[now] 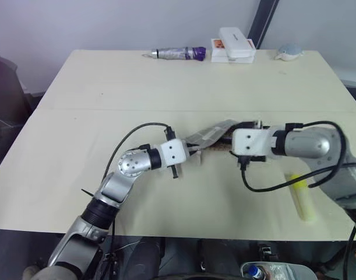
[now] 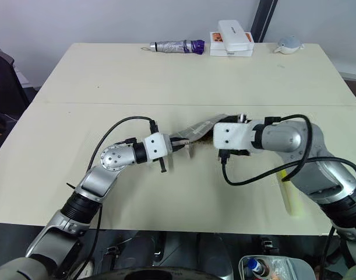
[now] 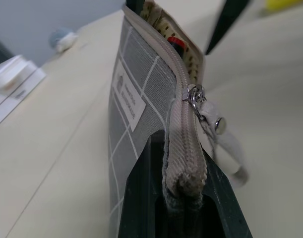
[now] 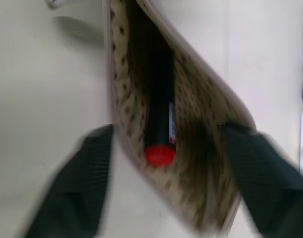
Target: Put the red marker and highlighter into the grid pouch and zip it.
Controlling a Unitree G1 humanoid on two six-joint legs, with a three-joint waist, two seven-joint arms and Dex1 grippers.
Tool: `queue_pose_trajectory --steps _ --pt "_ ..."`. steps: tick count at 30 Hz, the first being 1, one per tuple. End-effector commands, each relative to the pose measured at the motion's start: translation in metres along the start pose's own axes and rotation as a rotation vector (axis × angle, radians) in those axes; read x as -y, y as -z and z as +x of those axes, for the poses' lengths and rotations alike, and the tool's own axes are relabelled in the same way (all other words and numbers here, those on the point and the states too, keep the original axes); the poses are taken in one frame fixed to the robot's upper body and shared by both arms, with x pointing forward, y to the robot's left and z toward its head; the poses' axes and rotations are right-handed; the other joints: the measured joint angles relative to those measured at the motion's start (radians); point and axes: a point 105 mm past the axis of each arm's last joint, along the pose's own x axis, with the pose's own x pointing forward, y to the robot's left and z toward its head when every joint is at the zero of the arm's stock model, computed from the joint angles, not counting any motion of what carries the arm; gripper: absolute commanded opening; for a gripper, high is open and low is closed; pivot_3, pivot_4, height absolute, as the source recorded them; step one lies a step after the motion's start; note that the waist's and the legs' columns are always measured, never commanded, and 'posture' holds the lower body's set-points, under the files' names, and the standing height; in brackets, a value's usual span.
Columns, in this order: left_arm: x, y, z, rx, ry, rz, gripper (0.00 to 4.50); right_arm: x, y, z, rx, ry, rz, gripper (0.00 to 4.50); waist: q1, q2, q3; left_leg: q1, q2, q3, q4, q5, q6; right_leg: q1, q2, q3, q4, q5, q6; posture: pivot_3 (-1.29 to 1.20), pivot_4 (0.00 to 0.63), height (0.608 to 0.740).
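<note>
My left gripper is shut on the zipper end of the grid pouch, holding it tilted up off the table with its mouth open. The grey fabric, white label and zipper pull show in the left wrist view. The red marker lies inside the pouch, red cap toward the mouth. My right gripper is open at the pouch mouth, one finger on each side, and does not touch the marker. The highlighter lies on the table under my right arm, near the front right edge.
A purple-and-silver tube, stacked white boxes and a small grey round object stand along the table's far edge. Black cables loop off both wrists. The table's front edge is close below the arms.
</note>
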Motion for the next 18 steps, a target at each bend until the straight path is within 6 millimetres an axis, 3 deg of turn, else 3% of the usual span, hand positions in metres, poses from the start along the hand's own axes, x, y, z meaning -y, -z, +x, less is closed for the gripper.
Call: queue_pose_trajectory --steps 1,4,5,10,14,18 --pt "-0.020 -0.008 -0.002 0.024 -0.108 -0.005 0.00 0.016 0.013 -0.029 -0.021 0.063 0.157 4.45 0.002 0.000 0.000 0.000 0.000 0.000 0.000 0.000 0.000 0.000 0.000 0.000 0.000 0.000 0.000 0.00 0.150 0.740" --pt "-0.024 -0.005 -0.001 0.010 -0.153 -0.002 0.00 0.010 0.047 -0.050 -0.093 0.094 0.425 4.45 0.003 0.000 0.000 0.000 0.000 0.000 0.000 0.000 0.000 0.000 0.000 0.000 0.000 0.000 0.000 0.00 0.150 0.740" --pt "-0.024 -0.003 0.000 0.005 -0.158 0.000 0.00 0.000 0.063 -0.058 -0.131 0.087 0.541 4.45 0.005 0.000 0.000 0.000 0.000 0.000 0.000 0.000 0.000 0.001 0.000 0.000 0.000 0.000 0.000 0.00 0.150 0.740" --pt "-0.018 0.002 0.002 -0.005 -0.145 0.006 0.00 -0.051 0.102 -0.083 -0.259 0.051 0.913 4.45 0.017 0.000 0.000 0.001 0.000 0.001 0.000 -0.001 0.001 0.001 0.000 0.000 0.000 0.000 0.000 0.00 0.150 0.740" --pt "-0.013 0.001 0.004 0.008 -0.119 -0.007 0.00 -0.086 0.110 -0.099 -0.326 0.038 1.119 4.45 0.018 0.000 0.000 0.003 0.000 0.003 0.000 -0.001 0.001 0.002 0.001 0.001 0.001 0.000 0.000 0.00 0.150 0.740" --pt "-0.009 0.000 0.008 0.023 -0.098 -0.015 0.00 -0.113 0.111 -0.106 -0.398 0.009 1.201 4.45 0.020 0.000 0.000 0.004 0.000 0.002 0.000 -0.001 0.001 0.004 0.001 0.001 0.001 0.000 0.000 0.00 0.150 0.740"
